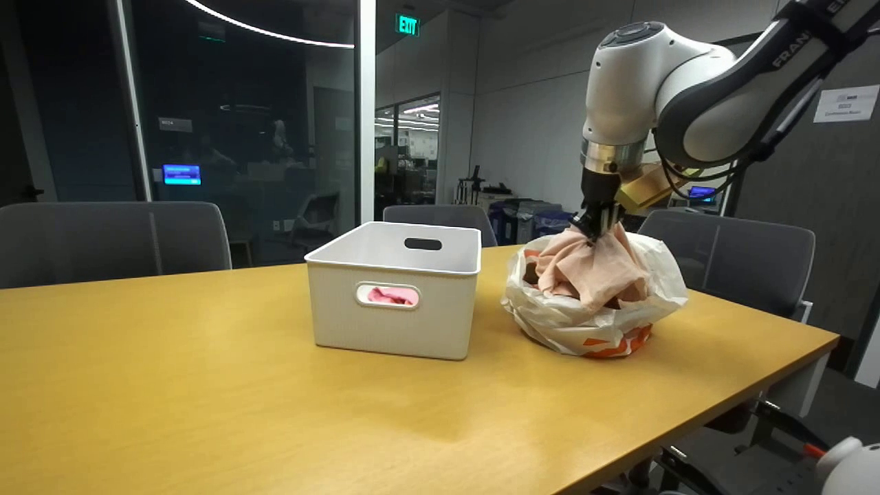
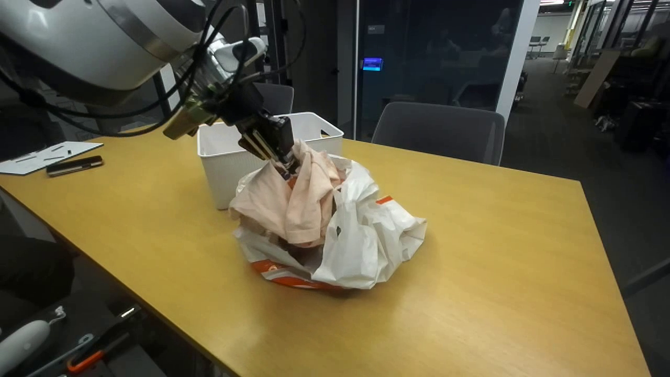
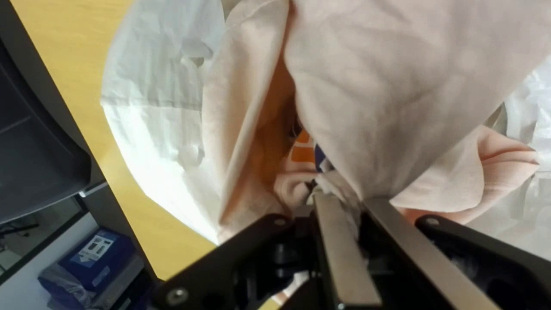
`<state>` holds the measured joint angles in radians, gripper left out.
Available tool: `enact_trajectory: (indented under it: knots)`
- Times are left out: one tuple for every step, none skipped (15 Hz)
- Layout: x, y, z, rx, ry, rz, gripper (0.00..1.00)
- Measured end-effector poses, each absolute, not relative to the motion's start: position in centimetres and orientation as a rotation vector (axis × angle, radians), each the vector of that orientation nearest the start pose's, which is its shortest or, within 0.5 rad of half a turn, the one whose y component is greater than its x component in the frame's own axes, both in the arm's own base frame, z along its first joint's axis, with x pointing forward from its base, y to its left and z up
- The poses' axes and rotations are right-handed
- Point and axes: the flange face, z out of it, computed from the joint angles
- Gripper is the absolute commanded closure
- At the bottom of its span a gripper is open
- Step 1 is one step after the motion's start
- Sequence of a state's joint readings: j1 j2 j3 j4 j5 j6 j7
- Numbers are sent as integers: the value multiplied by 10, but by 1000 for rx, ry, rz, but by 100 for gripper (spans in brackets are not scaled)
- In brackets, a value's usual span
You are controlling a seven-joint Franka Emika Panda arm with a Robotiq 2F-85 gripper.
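My gripper (image 1: 597, 232) points down into a white plastic bag and is shut on a pale pink cloth (image 1: 598, 271). It shows the same way in an exterior view (image 2: 285, 166). In the wrist view the fingertips (image 3: 348, 201) stand close together with cloth pinched between them, and the cloth (image 3: 387, 94) fills much of the picture. The cloth (image 2: 309, 204) is bunched up at the bag's mouth, its lower folds inside the bag. The white bag (image 1: 564, 330) with orange print lies crumpled open on the table. An orange and dark blue patch (image 3: 303, 153) shows deeper among the folds.
A white bin (image 1: 392, 326) stands beside the bag; something pink (image 1: 393, 295) shows through its handle hole. The wooden table (image 1: 206, 385) bears both. A white sheet (image 2: 47, 157) and a dark object (image 2: 75, 165) lie near a table edge. Chairs (image 2: 439, 131) stand around.
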<state>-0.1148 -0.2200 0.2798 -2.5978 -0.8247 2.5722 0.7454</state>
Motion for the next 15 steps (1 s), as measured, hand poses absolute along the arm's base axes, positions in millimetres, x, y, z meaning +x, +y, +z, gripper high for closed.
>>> enact_trajectory:
  knots:
    - [438, 82, 339, -3495, -206, -700, 93]
    - [443, 83, 334, -3485, -233, -703, 93]
    - [446, 83, 327, -3471, -234, -689, 93]
    - [449, 82, 319, -3456, -226, -668, 92]
    - [451, 80, 310, -3442, -215, -645, 92]
    - [452, 78, 302, -3428, -205, -624, 92]
    - [454, 74, 295, -3415, -204, -609, 92]
    - [456, 70, 289, -3405, -213, -604, 93]
    - [459, 64, 283, -3400, -230, -604, 93]
    - [462, 58, 279, -3402, -259, -618, 93]
    - [466, 52, 277, -3405, -294, -644, 93]
    - [470, 47, 277, -3411, -329, -676, 93]
    - [474, 43, 277, -3423, -387, -719, 92]
    - [479, 40, 280, -3433, -444, -772, 92]
    - [484, 38, 281, -3437, -490, -823, 92]
